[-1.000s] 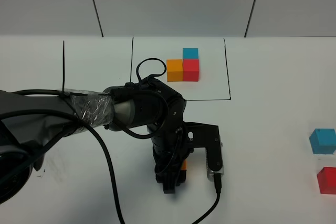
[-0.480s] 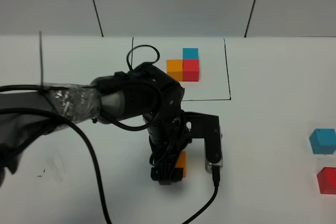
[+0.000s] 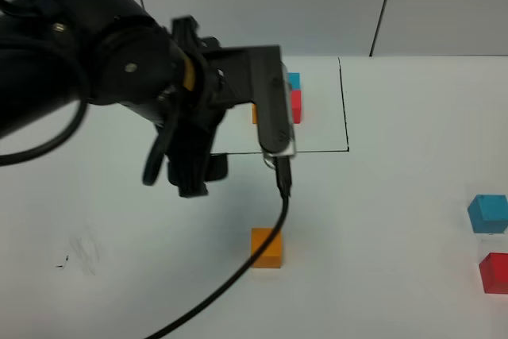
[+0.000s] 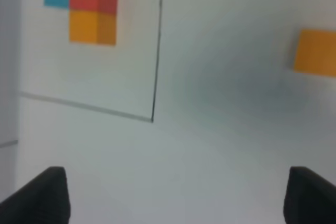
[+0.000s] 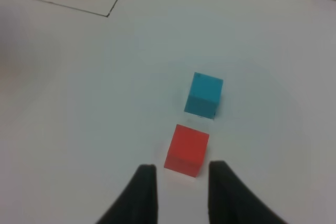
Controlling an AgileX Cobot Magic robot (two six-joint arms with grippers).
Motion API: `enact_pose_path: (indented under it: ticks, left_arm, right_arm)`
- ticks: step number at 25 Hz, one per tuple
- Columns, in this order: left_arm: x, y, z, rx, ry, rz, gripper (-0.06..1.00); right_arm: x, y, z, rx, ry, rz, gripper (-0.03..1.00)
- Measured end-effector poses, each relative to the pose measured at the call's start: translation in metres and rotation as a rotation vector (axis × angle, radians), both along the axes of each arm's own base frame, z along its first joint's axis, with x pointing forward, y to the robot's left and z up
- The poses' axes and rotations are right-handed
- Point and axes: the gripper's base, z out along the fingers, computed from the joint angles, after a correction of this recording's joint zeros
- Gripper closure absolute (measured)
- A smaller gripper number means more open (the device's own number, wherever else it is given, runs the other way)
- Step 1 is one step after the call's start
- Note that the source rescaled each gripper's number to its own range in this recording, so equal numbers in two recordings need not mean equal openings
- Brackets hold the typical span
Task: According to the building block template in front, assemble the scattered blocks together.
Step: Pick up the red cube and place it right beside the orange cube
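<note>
The loose orange cube (image 3: 267,247) sits alone on the table; it also shows in the left wrist view (image 4: 316,51). My left gripper (image 3: 189,184) (image 4: 178,203) is open and empty, raised high to the cube's upper left. The template (image 3: 294,105) lies in its black frame (image 3: 347,109), partly hidden by my left arm; the left wrist view shows all of it (image 4: 86,9). The loose blue cube (image 3: 487,213) (image 5: 205,94) and red cube (image 3: 494,272) (image 5: 186,148) sit at the far right. My right gripper (image 5: 181,174) is nearly closed, just short of the red cube; it is out of the exterior view.
The left arm's black cable (image 3: 262,252) hangs down and passes close beside the orange cube. A corner of the template frame (image 5: 116,1) shows in the right wrist view. Grey wall panels (image 3: 262,5) stand behind the table.
My left gripper has let go of the orange cube and risen up and away to the left. The cube stays on the table. The blue and red cubes have not moved.
</note>
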Motion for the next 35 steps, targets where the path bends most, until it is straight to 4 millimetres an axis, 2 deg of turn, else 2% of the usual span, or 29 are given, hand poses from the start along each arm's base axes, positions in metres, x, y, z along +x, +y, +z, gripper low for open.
enact_pose_path:
  ticks: [4,6,10,13,16,21,23,26,30,35]
  left_arm:
    - [-0.008,0.055,0.028,0.085,0.009,0.238,0.33]
    - [-0.012,0.081,0.042,0.099,-0.01,0.341,0.35]
    - [-0.032,0.128,0.078,-0.037,-0.11,0.541,0.37]
    - [-0.059,0.158,0.104,-0.167,-0.198,0.682,0.37]
    - [-0.095,0.182,0.128,-0.298,-0.295,0.765,0.37]
    - [-0.172,0.215,0.155,-0.517,-0.456,0.812,0.37]
    - [-0.204,0.228,0.155,-0.579,-0.511,0.809,0.37]
    - [-0.25,0.247,0.141,-0.653,-0.579,0.801,0.37]
    - [-0.287,0.26,0.116,-0.708,-0.631,0.805,0.37]
    - [-0.314,0.249,0.086,-0.695,-0.662,0.893,0.37]
  right_arm:
    - [0.0,0.0,0.0,0.0,0.0,0.0,0.97]
    - [0.0,0.0,0.0,0.0,0.0,0.0,0.97]
    - [0.0,0.0,0.0,0.0,0.0,0.0,0.97]
    - [0.0,0.0,0.0,0.0,0.0,0.0,0.97]
    - [0.0,0.0,0.0,0.0,0.0,0.0,0.97]
    - [0.0,0.0,0.0,0.0,0.0,0.0,0.97]
    - [0.0,0.0,0.0,0.0,0.0,0.0,0.97]
    - [0.0,0.0,0.0,0.0,0.0,0.0,0.97]
    - [0.0,0.0,0.0,0.0,0.0,0.0,0.97]
    - [0.0,0.0,0.0,0.0,0.0,0.0,0.97]
